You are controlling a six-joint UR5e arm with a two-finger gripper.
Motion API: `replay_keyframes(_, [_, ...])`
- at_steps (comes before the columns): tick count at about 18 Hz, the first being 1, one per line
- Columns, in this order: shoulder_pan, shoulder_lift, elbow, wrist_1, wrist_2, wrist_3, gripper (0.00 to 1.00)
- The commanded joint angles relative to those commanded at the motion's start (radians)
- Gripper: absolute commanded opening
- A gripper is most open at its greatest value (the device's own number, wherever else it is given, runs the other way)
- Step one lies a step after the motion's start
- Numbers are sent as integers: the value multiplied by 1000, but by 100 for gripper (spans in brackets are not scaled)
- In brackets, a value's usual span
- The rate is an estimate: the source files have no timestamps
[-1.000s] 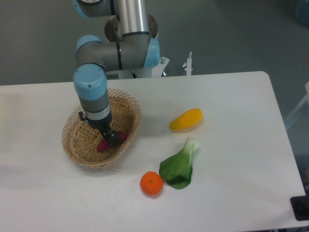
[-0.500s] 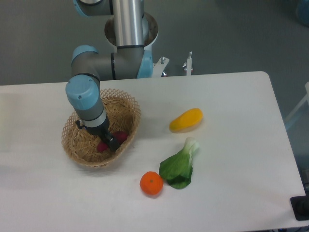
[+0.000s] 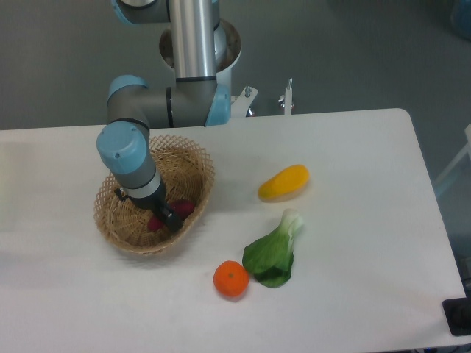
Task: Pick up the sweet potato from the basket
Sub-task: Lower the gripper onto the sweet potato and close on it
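The tan wicker basket [image 3: 194,165] sits on the left half of the white table. Inside it lies the reddish-purple sweet potato [image 3: 182,209], partly covered by my gripper. My gripper [image 3: 168,216] reaches down into the basket right at the sweet potato's middle, with magenta showing on both sides of the dark fingers. The jaws are too small and hidden for me to see how wide they stand or whether they grip it.
A yellow oblong fruit [image 3: 284,182] lies right of the basket. A green leafy bok choy [image 3: 274,251] and a round orange [image 3: 231,279] rest nearer the front edge. The robot's base [image 3: 199,44] stands behind the basket.
The arm's wrist has swung slightly left and tilted, while the gripper tip stays at the sweet potato in the basket. The sweet potato has barely shifted.
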Motion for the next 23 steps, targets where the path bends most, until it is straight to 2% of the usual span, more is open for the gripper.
replay_keyframes(9, [-2,9,3,-3,-8,-15,39])
replay_keyframes(10, [-2,15,5,-6,-11,-14,36])
replay_keyframes(19, [3,57,26,-28,-77,-14,36])
replay_keyframes(21, [8,57,67,-72,-100,-14,36])
replay_keyframes(23, [27,61,124,-159,-107,-14,36])
